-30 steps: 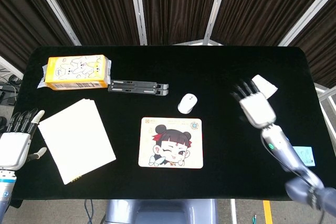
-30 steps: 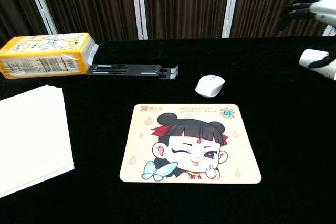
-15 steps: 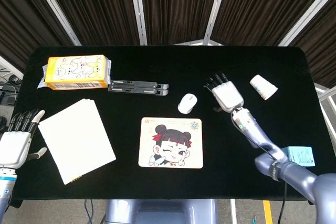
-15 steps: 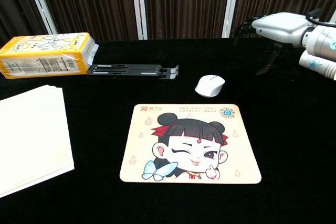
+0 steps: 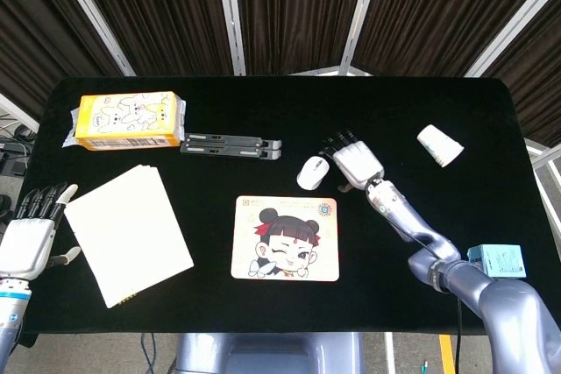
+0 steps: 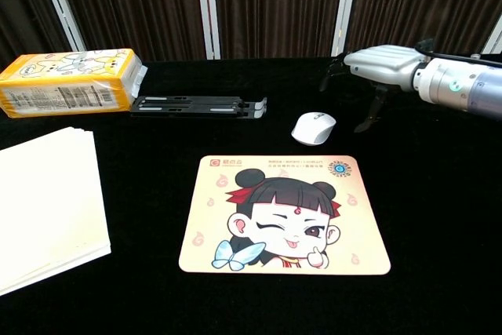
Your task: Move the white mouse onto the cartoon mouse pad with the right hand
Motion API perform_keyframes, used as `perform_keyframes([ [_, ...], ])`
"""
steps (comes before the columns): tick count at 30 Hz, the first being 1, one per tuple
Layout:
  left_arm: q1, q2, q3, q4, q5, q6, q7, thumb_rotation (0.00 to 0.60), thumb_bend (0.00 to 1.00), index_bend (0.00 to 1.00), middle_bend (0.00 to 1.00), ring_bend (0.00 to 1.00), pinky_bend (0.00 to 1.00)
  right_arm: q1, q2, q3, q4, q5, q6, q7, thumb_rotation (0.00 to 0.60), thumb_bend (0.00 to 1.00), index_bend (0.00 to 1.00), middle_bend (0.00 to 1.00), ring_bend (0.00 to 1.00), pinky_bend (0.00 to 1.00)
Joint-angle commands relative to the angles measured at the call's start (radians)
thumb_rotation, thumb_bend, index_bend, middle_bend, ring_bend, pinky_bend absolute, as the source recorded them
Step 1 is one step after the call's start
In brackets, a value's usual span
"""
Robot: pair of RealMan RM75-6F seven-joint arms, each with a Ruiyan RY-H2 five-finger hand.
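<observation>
The white mouse (image 5: 313, 172) (image 6: 314, 127) lies on the black table just beyond the far right corner of the cartoon mouse pad (image 5: 286, 238) (image 6: 284, 214), which shows a winking girl. My right hand (image 5: 353, 161) (image 6: 378, 65) hovers just right of the mouse and above it, palm down, fingers spread, holding nothing and not touching it. My left hand (image 5: 30, 236) rests open at the table's near left edge, seen only in the head view.
A black folded stand (image 5: 231, 145) lies behind the pad. A yellow tissue pack (image 5: 130, 121) sits far left, a white paper stack (image 5: 128, 234) near left. A paper cup (image 5: 439, 144) lies on its side at the right; a small blue box (image 5: 497, 261) is near right.
My right hand has swept leftward across the table from beside the paper cup to just beside the mouse. The mouse, pad and left hand have stayed put.
</observation>
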Motion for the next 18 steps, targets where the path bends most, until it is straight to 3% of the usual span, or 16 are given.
perform_keyframes([
  [1, -0.002, 0.000, -0.001, -0.002, -0.005, -0.004, 0.001, 0.600, 0.17, 0.00, 0.00, 0.00, 0.00, 0.018, -0.025, -0.016, 0.038, -0.009, -0.009, 0.037, 0.600, 0.03, 0.24, 0.12, 0.00, 0.00],
  [18, -0.005, -0.001, -0.002, -0.008, -0.020, -0.008, 0.013, 0.600, 0.17, 0.00, 0.00, 0.00, 0.00, 0.060, -0.108, -0.087, 0.190, -0.033, -0.047, 0.140, 0.600, 0.04, 0.22, 0.10, 0.00, 0.00],
])
